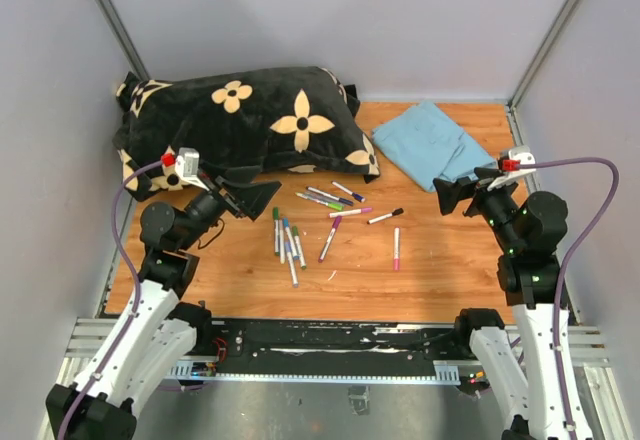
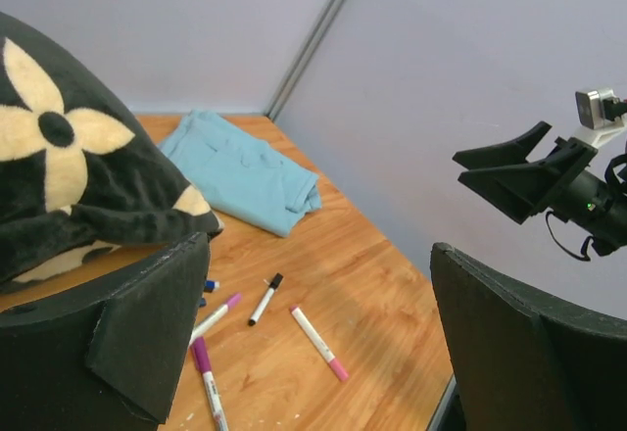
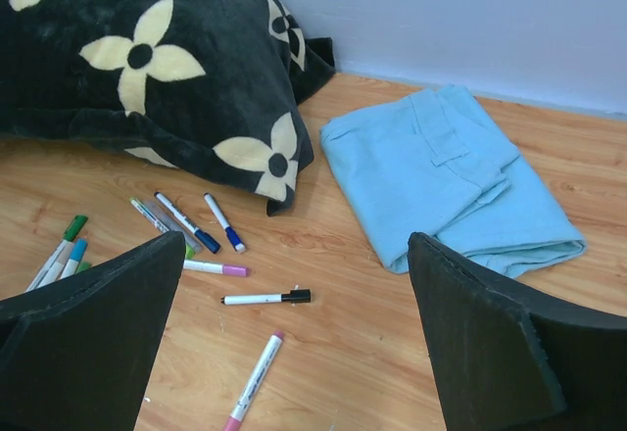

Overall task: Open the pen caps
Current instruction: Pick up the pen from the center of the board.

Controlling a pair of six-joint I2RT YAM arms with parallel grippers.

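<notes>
Pen caps [image 3: 300,296] on scattered pens [image 3: 257,300] near cushion [image 1: 250,115], blue cloth [image 1: 435,145] (left gripper [image 1: 262,200], right gripper [image 1: 450,195] wide).

You'll find the pen caps [image 1: 397,211] all seated on their white pens [image 1: 380,217], lying flat and scattered across the middle of the table [image 1: 450,260]. Among them are a green cap [image 3: 74,226], a dark blue cap [image 3: 208,245], a black cap [image 3: 300,296], a purple cap [image 2: 201,355] and a pink cap [image 2: 338,370].
</notes>
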